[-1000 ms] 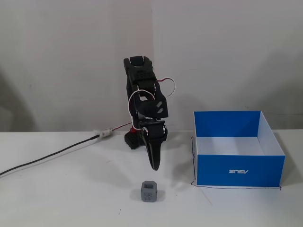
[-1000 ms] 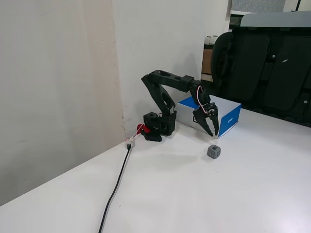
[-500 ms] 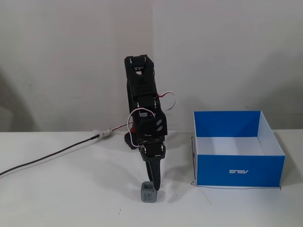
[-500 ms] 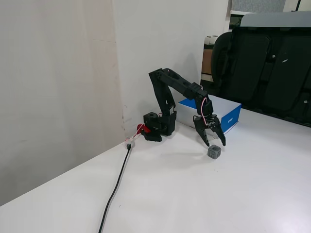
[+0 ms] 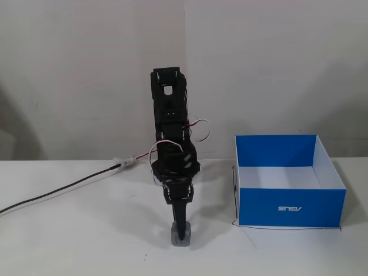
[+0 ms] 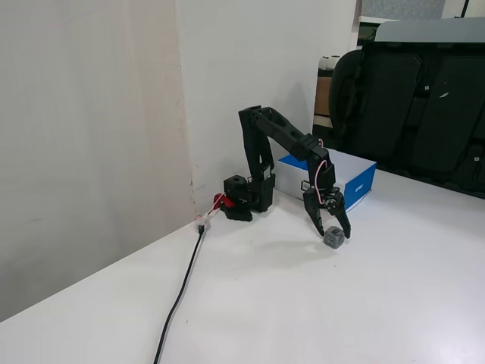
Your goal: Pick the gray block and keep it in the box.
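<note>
The gray block (image 5: 180, 236) sits on the white table in front of the arm's base; it also shows in a fixed view (image 6: 334, 240). My gripper (image 5: 180, 226) points straight down onto it. In a fixed view my gripper (image 6: 334, 234) has its fingers spread, one on each side of the block, which still rests on the table. The box (image 5: 291, 207), blue outside and white inside, stands open-topped to the right of the arm, apart from the block. In the other fixed view the box (image 6: 362, 180) lies behind the arm.
A black cable (image 5: 57, 192) runs from the arm's base to the left across the table, and toward the table's front in a fixed view (image 6: 182, 292). A wall stands close behind the arm. Black chairs (image 6: 424, 98) stand beyond the table's far edge.
</note>
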Controlling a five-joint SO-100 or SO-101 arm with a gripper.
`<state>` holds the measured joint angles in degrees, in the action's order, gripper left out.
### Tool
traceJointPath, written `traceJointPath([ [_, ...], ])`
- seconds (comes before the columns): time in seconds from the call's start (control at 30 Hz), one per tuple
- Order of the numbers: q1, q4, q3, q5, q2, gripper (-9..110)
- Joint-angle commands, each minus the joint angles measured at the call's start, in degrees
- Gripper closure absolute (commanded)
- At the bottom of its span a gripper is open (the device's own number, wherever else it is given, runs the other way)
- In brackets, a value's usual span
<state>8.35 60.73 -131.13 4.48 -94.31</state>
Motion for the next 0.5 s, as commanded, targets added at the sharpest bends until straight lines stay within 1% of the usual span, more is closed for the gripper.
traceJointPath([
  [0.0,-1.14,-0.70,3.78,-0.09,-0.53,76],
  [0.03,-1.41,-0.70,3.78,-0.09,-0.44,78],
  [0.07,-1.58,-0.70,3.87,-0.09,-0.18,83],
  [0.1,-1.58,-0.53,4.13,-0.09,0.18,85],
  [0.2,-1.58,-0.09,4.92,-0.09,1.32,99],
  [0.23,-1.58,0.18,5.36,-0.09,1.93,101],
  [0.4,-2.46,0.79,5.98,-0.09,0.79,101],
  [0.47,-2.81,3.25,7.12,0.00,-2.11,101],
])
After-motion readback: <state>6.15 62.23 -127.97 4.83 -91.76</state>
